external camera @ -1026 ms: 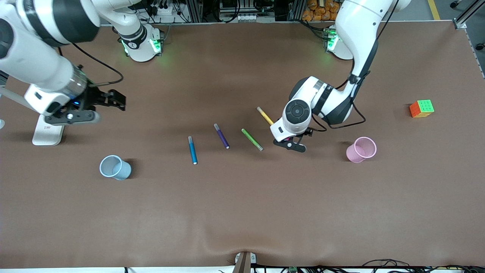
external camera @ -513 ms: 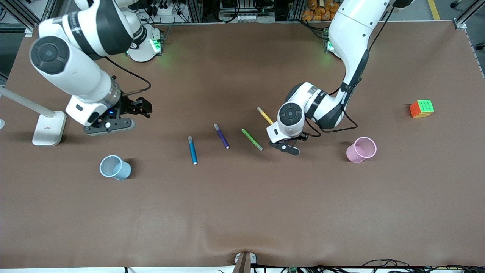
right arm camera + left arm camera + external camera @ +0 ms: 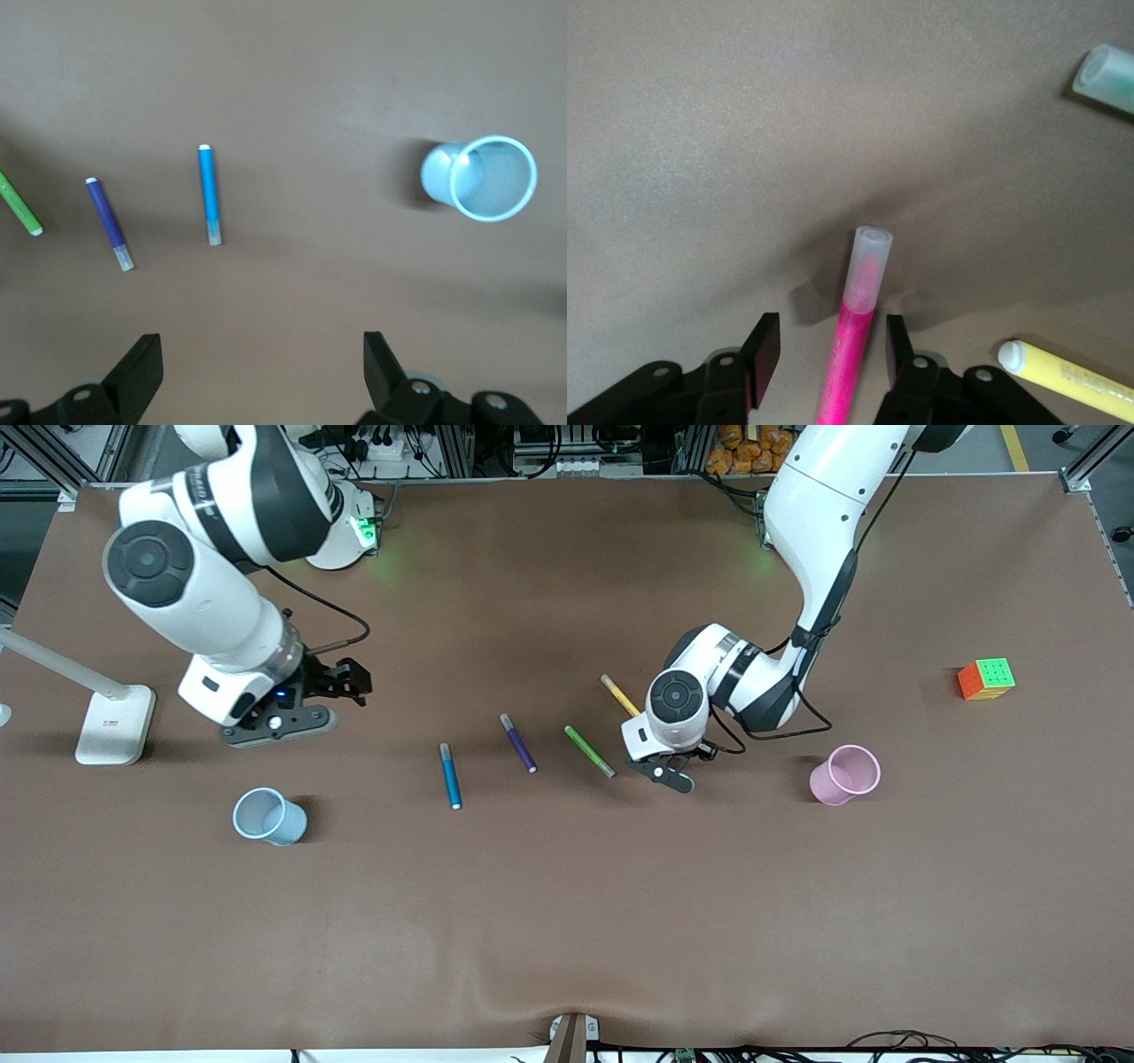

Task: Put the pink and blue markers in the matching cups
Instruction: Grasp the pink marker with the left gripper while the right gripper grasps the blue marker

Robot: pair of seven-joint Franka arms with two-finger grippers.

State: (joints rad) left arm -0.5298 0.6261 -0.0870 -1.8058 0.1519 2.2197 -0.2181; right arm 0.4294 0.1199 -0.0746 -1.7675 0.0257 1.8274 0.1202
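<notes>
markers: 5 [image 3: 451,776] | cups: 2 [image 3: 268,817] | cube: 1 [image 3: 986,679] | stand: apparently 1 [image 3: 113,726]

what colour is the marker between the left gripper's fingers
Magenta pink, with a paler translucent cap end. The pink marker shows best in the left wrist view.

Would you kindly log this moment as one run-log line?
left gripper: open, straddling pink marker | right gripper: open, above table | blue marker: on table | cups: empty
</notes>
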